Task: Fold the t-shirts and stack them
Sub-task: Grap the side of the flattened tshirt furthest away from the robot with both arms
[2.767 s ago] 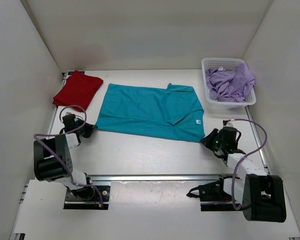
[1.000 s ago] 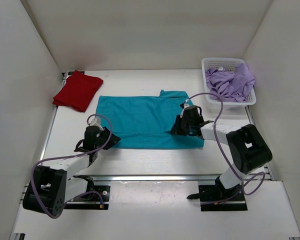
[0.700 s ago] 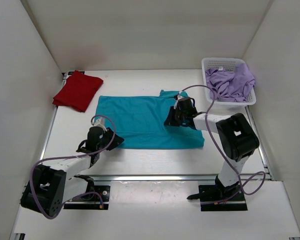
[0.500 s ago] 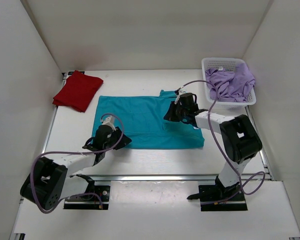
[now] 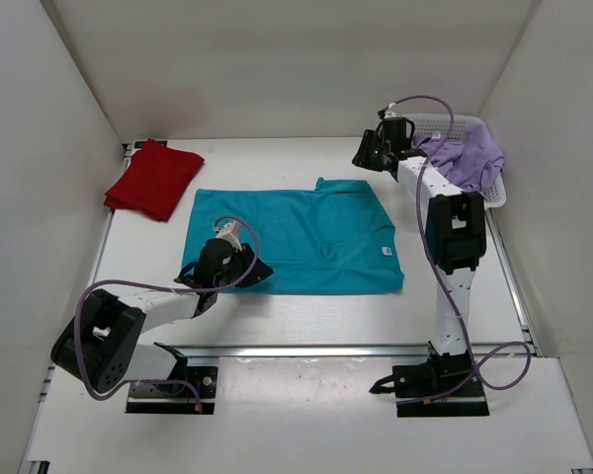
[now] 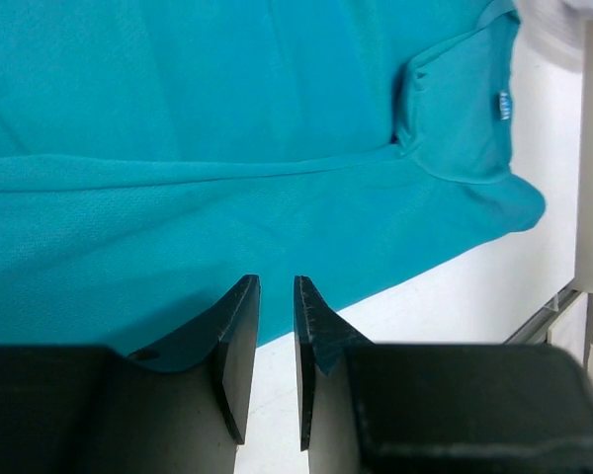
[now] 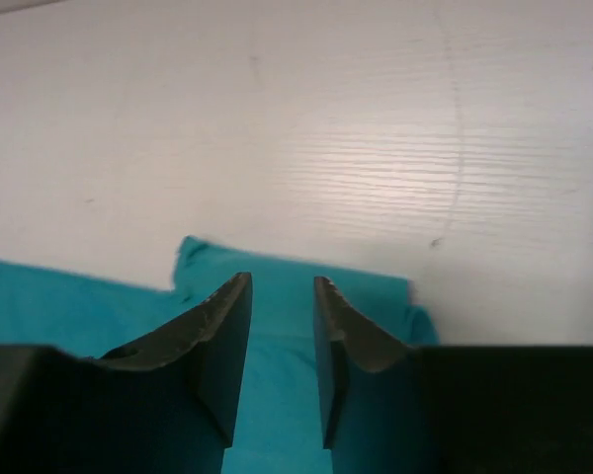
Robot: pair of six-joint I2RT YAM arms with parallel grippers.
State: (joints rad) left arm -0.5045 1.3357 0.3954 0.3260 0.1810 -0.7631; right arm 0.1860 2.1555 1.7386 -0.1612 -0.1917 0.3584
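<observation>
- Teal t-shirt (image 5: 292, 237) lies spread flat, middle of the counter (image 5: 277, 163).
- Left fingers (image 6: 245, 306) narrowly parted, empty, above its near hem.
- Right fingers (image 7: 239, 316) parted, empty, raised past its far edge, near the basket (image 5: 455, 118).

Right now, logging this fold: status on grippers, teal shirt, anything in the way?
Left gripper slightly open, empty, at near edge of teal shirt. Right gripper open, empty, raised near its far edge. Shirt lies flat. Nothing in the way.
</observation>
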